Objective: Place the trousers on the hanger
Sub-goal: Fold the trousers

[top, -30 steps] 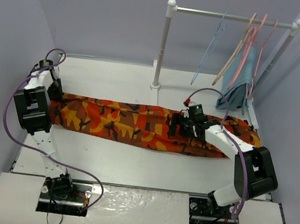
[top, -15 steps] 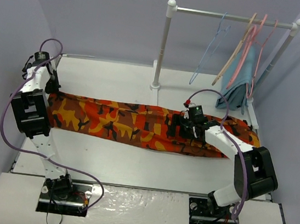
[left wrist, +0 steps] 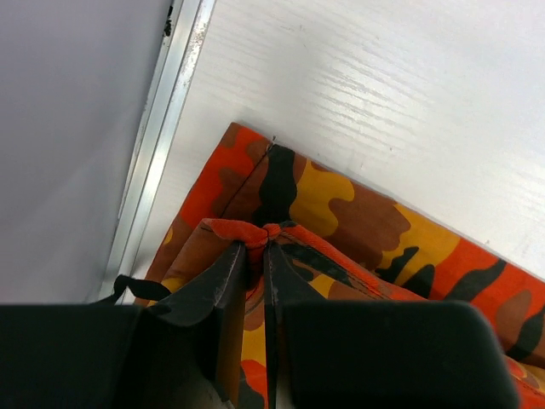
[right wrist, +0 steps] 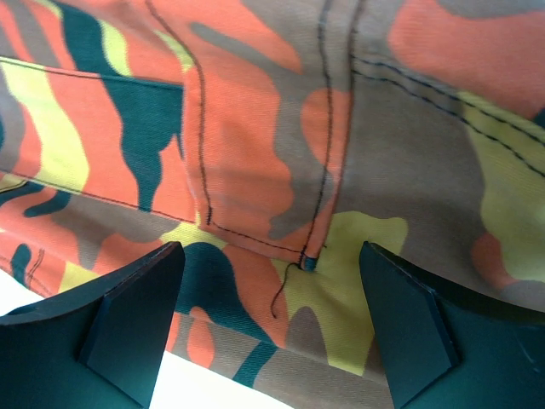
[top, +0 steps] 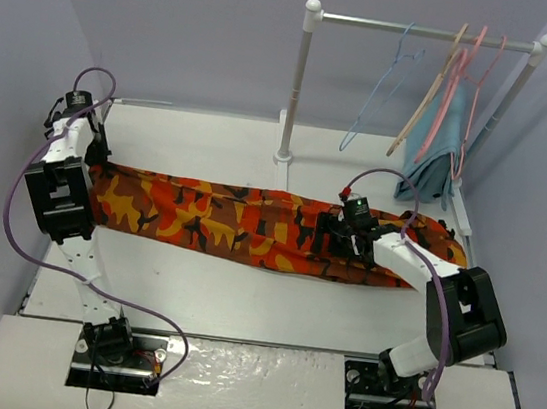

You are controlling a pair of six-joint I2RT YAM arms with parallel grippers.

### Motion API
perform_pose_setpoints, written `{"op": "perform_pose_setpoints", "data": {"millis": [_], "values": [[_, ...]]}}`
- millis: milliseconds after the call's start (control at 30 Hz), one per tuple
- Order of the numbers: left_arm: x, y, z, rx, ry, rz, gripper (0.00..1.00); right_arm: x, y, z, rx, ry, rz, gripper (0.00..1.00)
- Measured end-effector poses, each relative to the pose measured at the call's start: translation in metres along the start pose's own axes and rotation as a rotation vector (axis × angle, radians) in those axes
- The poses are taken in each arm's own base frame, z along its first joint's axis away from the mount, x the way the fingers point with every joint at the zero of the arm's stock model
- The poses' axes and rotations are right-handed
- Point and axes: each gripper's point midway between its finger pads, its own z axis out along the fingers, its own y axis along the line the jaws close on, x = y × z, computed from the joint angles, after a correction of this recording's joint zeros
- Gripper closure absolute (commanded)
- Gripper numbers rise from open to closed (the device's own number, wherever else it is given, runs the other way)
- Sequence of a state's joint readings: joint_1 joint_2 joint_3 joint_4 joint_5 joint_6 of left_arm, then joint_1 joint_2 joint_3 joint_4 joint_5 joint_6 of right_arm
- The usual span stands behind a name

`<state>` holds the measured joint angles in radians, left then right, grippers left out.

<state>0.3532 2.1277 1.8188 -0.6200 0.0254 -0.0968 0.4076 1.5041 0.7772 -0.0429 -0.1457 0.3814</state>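
The camouflage trousers (top: 231, 221) lie stretched flat across the table from left to right. My left gripper (top: 90, 162) is at their left end, shut on a pinched fold of the trousers' edge (left wrist: 260, 232) close to the table's left rail. My right gripper (top: 345, 236) is open, its jaws wide apart just above the trousers' seams (right wrist: 298, 196) right of the middle. The light-blue wire hanger (top: 382, 86) hangs by its hook on the rail at the back, apart from both grippers.
A white rail stand (top: 296, 87) rises at the back middle. On the rail hang a tan wooden hanger (top: 427, 99), a pink hanger (top: 464, 78) and a teal-blue cloth (top: 435, 145). A metal edge strip (left wrist: 153, 145) runs along the table's left side by the grey wall.
My left gripper has pulled the trousers' left end a little further left and back. The trousers now lie straighter. The blue hanger has swung slightly. My right gripper has barely moved.
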Motion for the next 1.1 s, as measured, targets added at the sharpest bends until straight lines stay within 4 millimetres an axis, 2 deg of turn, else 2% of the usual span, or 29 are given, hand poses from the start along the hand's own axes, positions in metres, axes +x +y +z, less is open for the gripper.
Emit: {"op": "perform_pose_setpoints", "data": {"millis": [167,267,333,467,567,633,767,967,1100], "values": [[0.004,-0.002,0.016,0.0,0.025,0.003,1.0,0.003,0.001,0.001,0.025,-0.002,-0.03,0.27],[0.005,-0.002,0.02,-0.002,0.031,0.005,1.0,0.001,0.021,-0.003,-0.008,-0.011,-0.123,0.27],[0.005,-0.002,0.02,-0.007,0.033,0.006,1.0,-0.011,0.043,-0.009,-0.048,-0.032,-0.204,0.28],[0.006,0.0,0.02,-0.018,0.035,0.006,1.0,-0.06,0.102,-0.021,-0.148,-0.149,-0.379,0.31],[0.006,0.001,0.02,-0.024,0.037,0.003,1.0,-0.084,0.139,-0.019,-0.205,-0.195,-0.494,0.34],[0.006,0.001,0.02,-0.026,0.038,-0.004,1.0,-0.094,0.16,-0.008,-0.241,-0.205,-0.567,0.37],[0.007,0.002,0.02,-0.035,0.038,-0.009,1.0,-0.103,0.18,0.024,-0.267,-0.177,-0.673,0.41],[0.008,0.006,0.019,-0.061,0.045,-0.012,1.0,-0.094,0.177,0.073,-0.249,-0.093,-0.755,0.42],[0.008,0.008,0.019,-0.068,0.045,-0.014,1.0,-0.089,0.174,0.095,-0.237,-0.063,-0.789,0.42]]}}
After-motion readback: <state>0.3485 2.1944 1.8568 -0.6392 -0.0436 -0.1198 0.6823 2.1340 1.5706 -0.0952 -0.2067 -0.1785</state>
